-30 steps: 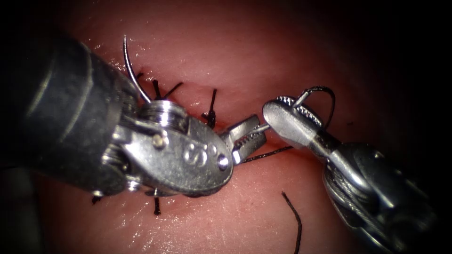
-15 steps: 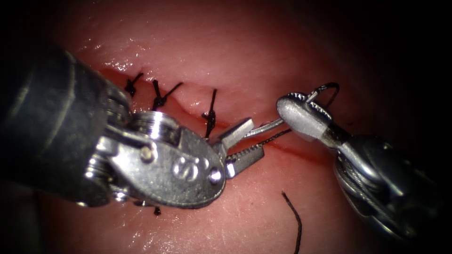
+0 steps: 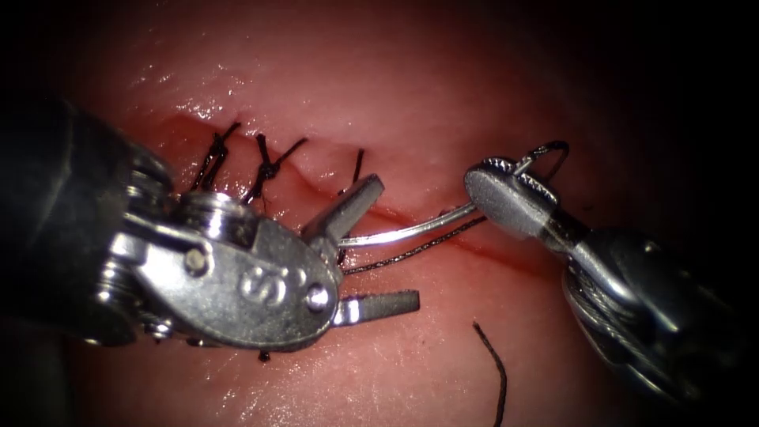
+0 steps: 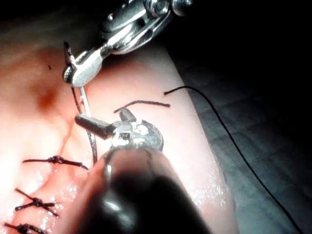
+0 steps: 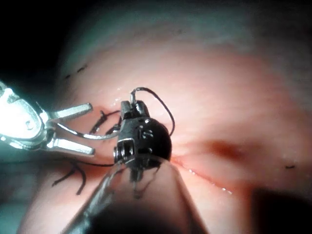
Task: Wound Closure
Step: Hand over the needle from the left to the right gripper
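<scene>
The left tool (image 3: pixel 371 245) has its two jaws spread wide apart, and it holds nothing. One jaw points up toward the stitches and the other points to the right, low over the tissue (image 3: pixel 411 87).

The right tool (image 3: pixel 506 194) has its jaws closed tight on the needle (image 3: pixel 411 231). It grips the needle near the back end, where the thread (image 3: pixel 411 253) is joined on. The needle is a thin silver curve. It runs from the right tool's jaws to the left, into the gap between the open left jaws. It lies just above the cut (image 3: pixel 482 247) and is not stuck in the tissue.

The thread makes a small loop behind the right tool's tip. A dark strand also runs beside the needle, just under it.

Three dark stitches (image 3: pixel 269 170) cross the cut on the left, close to the left tool. The cut is open and red to the right of them.

A loose bit of thread (image 3: pixel 494 368) lies on the tissue, below the two tools.

In the left wrist view, the left tool (image 4: pixel 105 122) is open beside the needle (image 4: pixel 87 119), and the right tool (image 4: pixel 80 73) holds the needle's end.
</scene>
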Controlling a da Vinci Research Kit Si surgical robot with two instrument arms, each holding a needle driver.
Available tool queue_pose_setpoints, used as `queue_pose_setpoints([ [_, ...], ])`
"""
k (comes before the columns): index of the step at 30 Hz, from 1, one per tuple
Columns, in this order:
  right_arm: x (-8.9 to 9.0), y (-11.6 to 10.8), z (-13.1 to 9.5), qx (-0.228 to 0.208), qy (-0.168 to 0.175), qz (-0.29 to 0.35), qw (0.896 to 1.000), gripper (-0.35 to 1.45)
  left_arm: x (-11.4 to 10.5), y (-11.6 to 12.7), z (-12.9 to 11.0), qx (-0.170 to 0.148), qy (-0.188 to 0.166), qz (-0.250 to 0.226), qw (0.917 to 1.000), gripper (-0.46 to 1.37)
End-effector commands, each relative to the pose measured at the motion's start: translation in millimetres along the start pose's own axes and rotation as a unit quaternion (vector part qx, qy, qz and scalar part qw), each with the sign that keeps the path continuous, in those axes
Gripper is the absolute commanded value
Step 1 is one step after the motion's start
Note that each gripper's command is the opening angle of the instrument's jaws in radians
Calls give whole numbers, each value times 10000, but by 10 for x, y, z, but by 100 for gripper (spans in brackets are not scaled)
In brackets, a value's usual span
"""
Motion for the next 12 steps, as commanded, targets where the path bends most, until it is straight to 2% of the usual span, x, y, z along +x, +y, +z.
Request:
queue_pose_setpoints([
  [1,0,-1,0,-30,0,1,10000,-35,0,1,2,22,-27,7,10000,72],
  [5,0,-1,0,-15,-7,2,10000,-35,-1,1,3,9,-50,14,10000,77],
  [12,0,-1,-1,-11,-11,-56,10000,-35,-1,0,3,7,-47,-14,10000,73],
])
